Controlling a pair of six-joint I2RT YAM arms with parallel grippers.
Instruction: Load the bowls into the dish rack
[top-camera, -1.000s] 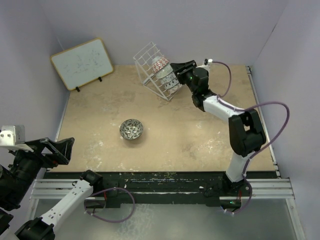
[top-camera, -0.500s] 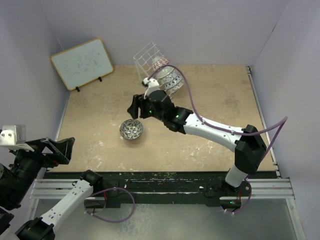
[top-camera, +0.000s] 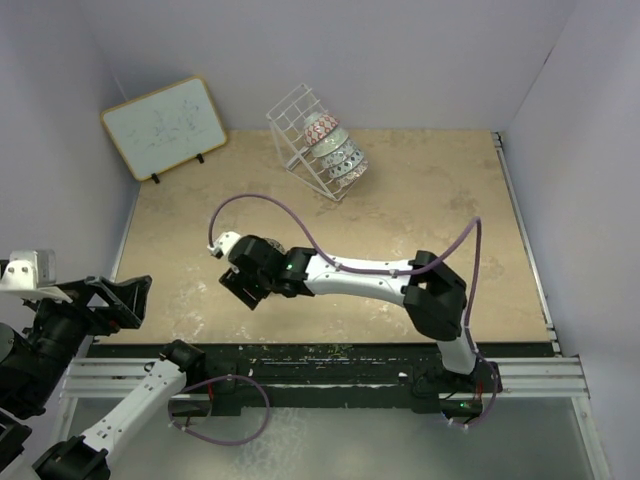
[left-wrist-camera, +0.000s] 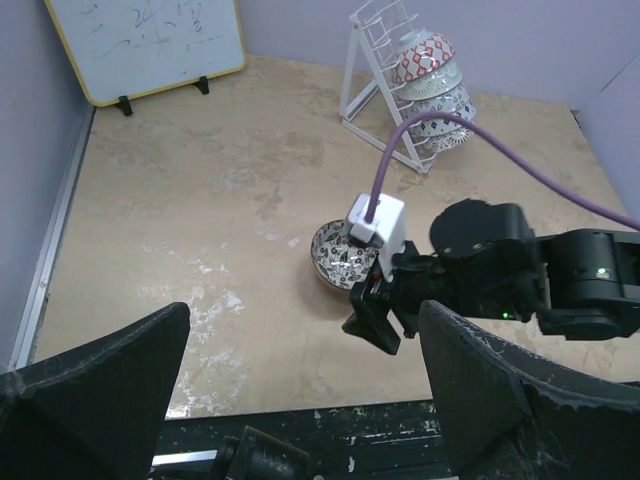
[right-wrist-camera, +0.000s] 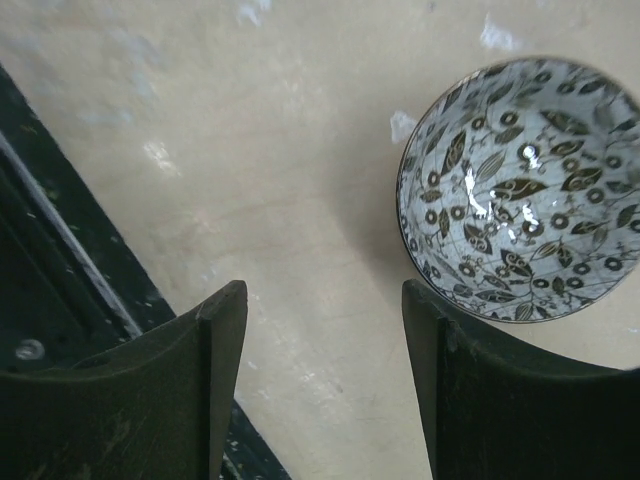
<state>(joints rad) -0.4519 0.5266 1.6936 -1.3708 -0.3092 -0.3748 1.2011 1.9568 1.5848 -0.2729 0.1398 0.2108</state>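
At the near left edge, the left gripper hung off the tabletop, its dark fingers spread wide apart with nothing between them. Against the far left wall leaned the wood-framed whiteboard.

Toward the near left-centre sat the grey-silver bowl – upright on the tabletop, mouth facing straight up, its leaf-patterned inside showing. Being round, it had no long axis to speak of. In the top view the right gripper covered it. That gripper reached in from the right, pointing down and toward the near left. Its fingers were apart, and only bare tabletop showed in the gap between them. In the right wrist view the bowl lay just beyond and to one side of them, its rim passing behind one finger. Whether that finger touched the bowl could not be told.

Farther right, at the far centre, stood the dish rack, tilted back on its wire frame. Four bowls stood on edge in it, nested one against the next – the red-pink bowl at the far, upper end. The row's long axis ran diagonally down the rack from far left to near right.
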